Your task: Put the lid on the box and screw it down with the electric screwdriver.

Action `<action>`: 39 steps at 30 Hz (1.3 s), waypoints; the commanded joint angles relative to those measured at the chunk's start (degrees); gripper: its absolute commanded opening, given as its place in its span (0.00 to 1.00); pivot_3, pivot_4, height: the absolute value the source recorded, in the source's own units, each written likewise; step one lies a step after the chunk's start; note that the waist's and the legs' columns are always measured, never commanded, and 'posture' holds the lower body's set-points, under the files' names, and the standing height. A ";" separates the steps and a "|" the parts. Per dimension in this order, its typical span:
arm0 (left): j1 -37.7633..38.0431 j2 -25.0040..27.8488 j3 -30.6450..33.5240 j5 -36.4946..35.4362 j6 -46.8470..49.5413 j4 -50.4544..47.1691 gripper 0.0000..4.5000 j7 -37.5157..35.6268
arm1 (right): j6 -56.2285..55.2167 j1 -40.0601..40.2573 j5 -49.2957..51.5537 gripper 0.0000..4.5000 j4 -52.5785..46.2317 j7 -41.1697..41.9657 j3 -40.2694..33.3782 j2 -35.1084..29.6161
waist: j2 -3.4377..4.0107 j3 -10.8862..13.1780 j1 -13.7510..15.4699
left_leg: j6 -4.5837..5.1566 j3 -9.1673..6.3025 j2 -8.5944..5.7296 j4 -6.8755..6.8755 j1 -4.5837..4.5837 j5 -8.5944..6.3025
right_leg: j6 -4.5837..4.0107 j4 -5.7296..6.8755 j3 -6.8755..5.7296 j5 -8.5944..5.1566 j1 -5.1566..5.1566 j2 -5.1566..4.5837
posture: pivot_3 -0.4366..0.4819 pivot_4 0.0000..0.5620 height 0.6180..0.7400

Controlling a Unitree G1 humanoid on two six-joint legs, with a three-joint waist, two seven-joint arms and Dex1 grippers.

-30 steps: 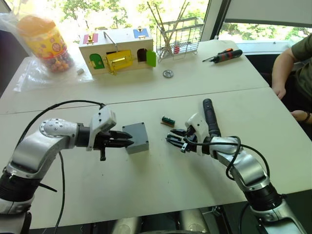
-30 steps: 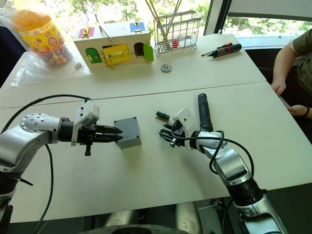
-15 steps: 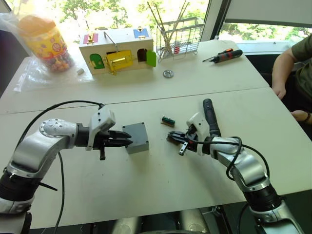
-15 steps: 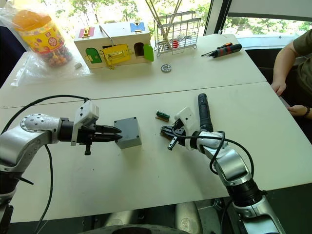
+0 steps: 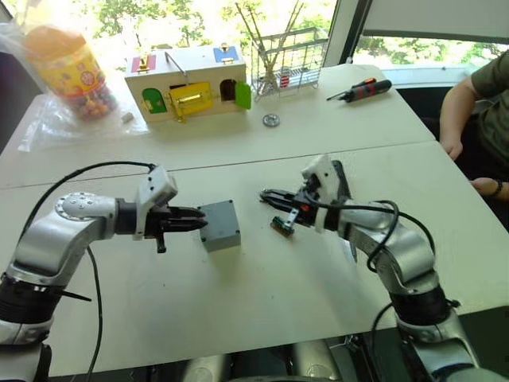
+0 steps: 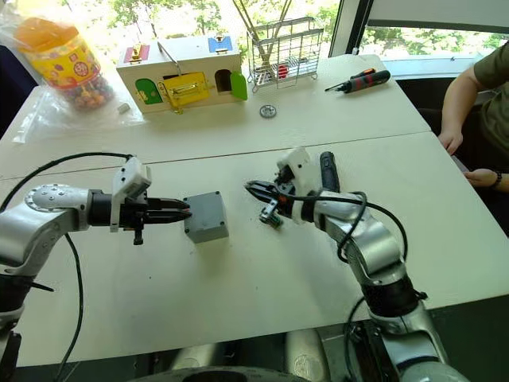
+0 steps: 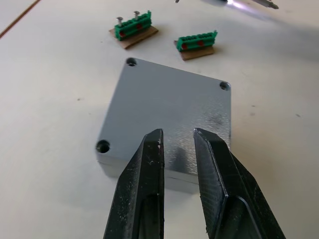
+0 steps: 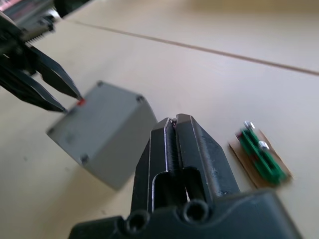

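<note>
The left gripper [image 5: 199, 220] sits left of centre in the head views with its jaws a narrow gap apart, tips at the near edge of the lid [image 7: 169, 109], holding nothing. The lid lies flat on top of the box [image 5: 220, 225], the grey cube at the middle of the pale worktop [image 5: 238, 318], and screw holes show at its corners. The right gripper [image 5: 267, 195] hangs just right of centre above the worktop, jaws pressed together; whether anything tiny is pinched between them cannot be told. Below its tips lies a small green screw holder [image 5: 280, 227] on a brown base; in the left wrist view two such holders [image 7: 133, 29] lie beyond the lid, one with two screws standing in it. The electric screwdriver [image 6: 325, 171], black and slim, lies on the worktop behind the right wrist. Further out, at the upper left of the frame, stand a candy jar [image 5: 70, 68] and a white toy house [image 5: 187, 78]; a wire rack [image 5: 286, 60] is at upper centre, an orange-and-black hand screwdriver [image 5: 364, 89] at upper right, and a person's arm [image 5: 461, 103] at the right edge.
</note>
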 commanded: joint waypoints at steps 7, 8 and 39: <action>1.63 1.19 3.83 -0.30 0.13 -1.17 0.21 1.19 | -7.15 -4.76 -1.93 0.01 8.54 0.69 4.99 6.16 | 0.00 0.00 0.18 | 0.00 -0.01 -0.10 0.04 0.00 0.00 | 0.00 0.00 -0.01 0.00 0.02 -0.01 | 0.48 0.27 1.00; 1.95 1.12 4.01 -0.43 0.30 -1.53 0.21 1.44 | -7.46 -4.86 -2.00 0.01 8.86 0.78 5.19 6.38 | 0.00 0.00 0.13 | 0.00 -0.01 -0.10 0.04 0.00 0.00 | 0.00 0.01 -0.02 0.00 0.02 -0.01 | 0.48 0.27 1.00; 2.22 -0.63 2.37 0.12 -0.39 -2.36 0.21 3.73 | -9.94 -5.38 -5.47 0.01 15.95 2.25 7.50 8.91 | 0.00 0.00 0.02 | 0.00 -0.02 -0.08 0.03 0.00 0.00 | 0.00 0.03 -0.01 0.00 -0.01 0.02 | 0.48 0.27 1.00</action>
